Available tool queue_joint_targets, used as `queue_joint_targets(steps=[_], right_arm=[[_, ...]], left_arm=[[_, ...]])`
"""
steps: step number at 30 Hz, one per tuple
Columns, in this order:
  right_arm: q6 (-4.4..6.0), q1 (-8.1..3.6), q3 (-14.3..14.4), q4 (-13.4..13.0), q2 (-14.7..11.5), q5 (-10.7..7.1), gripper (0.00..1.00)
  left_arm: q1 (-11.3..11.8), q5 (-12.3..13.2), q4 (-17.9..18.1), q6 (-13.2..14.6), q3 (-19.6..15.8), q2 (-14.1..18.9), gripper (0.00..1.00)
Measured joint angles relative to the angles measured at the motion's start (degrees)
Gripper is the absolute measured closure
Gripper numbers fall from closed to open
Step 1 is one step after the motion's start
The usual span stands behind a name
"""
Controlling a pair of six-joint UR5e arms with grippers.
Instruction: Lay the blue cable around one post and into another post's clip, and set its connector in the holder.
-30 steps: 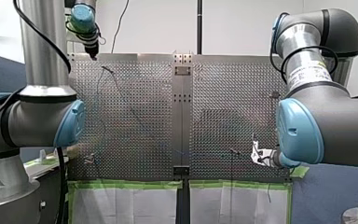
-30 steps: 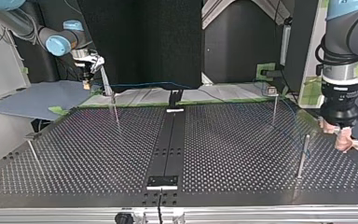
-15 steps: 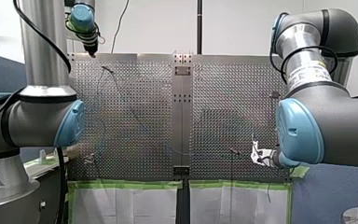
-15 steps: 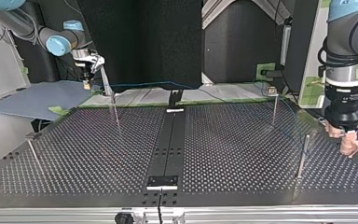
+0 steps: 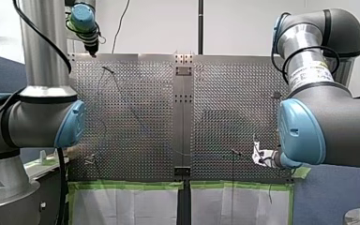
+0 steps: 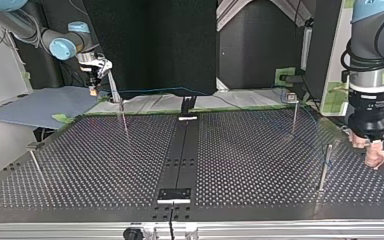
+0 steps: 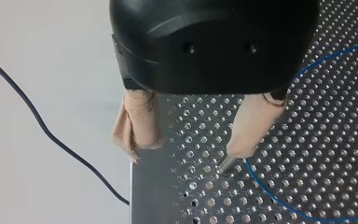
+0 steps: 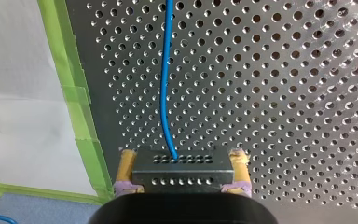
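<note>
Found one perforated desk [image 6: 260, 165], two plates joined by a dark centre strip. Counted two arms and two pincers. Counted four thin upright posts [image 6: 325, 167] in the top view, at 9, 11, 1 and 3 o'clock. Found right pincer [image 8: 182, 157] clamped on one dark, hole-studded connector [image 8: 179, 176], yellow pads at both sides; seen at 10 o'clock in the top view, past the desk's far edge. Found left pincer [image 7: 185, 154] at 3 o'clock there, beige-padded fingers [image 7: 140, 126] apart, nothing between. Counted one blue cable [image 8: 162, 93]: thin, bright, smooth. Traced from the connector ahead over the desk; seen also curving just beside one left finger and a post's metal tip.
</note>
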Motion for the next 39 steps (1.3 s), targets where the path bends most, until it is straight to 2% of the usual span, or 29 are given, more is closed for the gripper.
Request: queue_joint_targets(steps=[7, 15, 39], right_arm=[[0.00, 0.07, 0.0, 0.0, 0.0, 0.00, 1.00], [0.00, 0.09, 0.0, -0.1, 0.0, 0.01, 1.00], [0.00, 0.09, 0.0, 0.0, 0.0, 0.01, 1.00]], left_arm=[[-0.3, 3.5, 0.9, -2.1, 0.0, 0.0, 0.00], [-0.4, 7.4, 1.1, -2.4, 0.0, 0.1, 0.00], [-0.5, 7.6, 1.0, -2.6, 0.0, 0.2, 0.00]])
